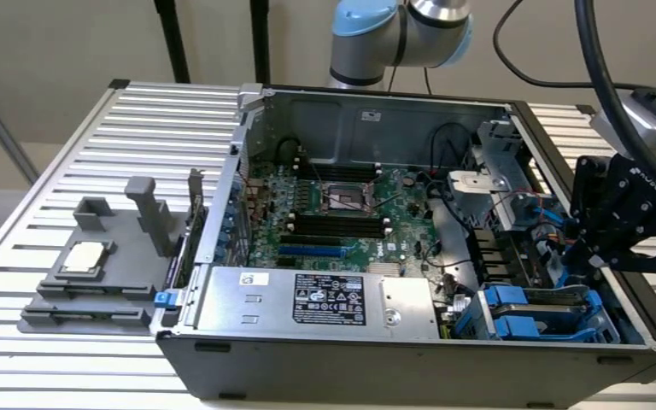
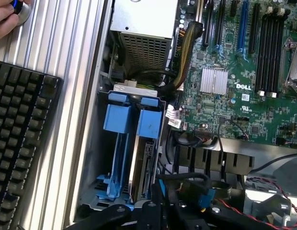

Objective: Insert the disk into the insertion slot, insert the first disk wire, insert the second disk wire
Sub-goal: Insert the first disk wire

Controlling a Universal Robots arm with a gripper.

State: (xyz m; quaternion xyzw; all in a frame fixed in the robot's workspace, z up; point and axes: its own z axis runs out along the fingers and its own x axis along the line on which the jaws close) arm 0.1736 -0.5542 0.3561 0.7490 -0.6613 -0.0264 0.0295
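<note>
The insertion slot [image 2: 108,158] is a grey metal cage with blue rails in the case's corner, also seen in the exterior view as the insertion slot [image 1: 618,329]. The disk [image 2: 140,165] sits edge-on inside it, under a blue carrier tab. My black gripper [image 2: 151,211] hangs just past the cage's end, over the case's wall on the exterior view's right, gripper [image 1: 584,256]. Its fingers are shut. A black disk wire [image 2: 187,178] with a blue connector [image 2: 205,199] lies right beside the fingertips; I cannot tell whether it is pinched.
The silver power-supply box [image 1: 317,299] fills the case's front, with the green motherboard [image 1: 340,205] behind it. A grey fixture with upright posts [image 1: 100,273] stands on the slatted table. A black keyboard [image 2: 19,139] and a person's hand [image 2: 5,17] lie outside the case.
</note>
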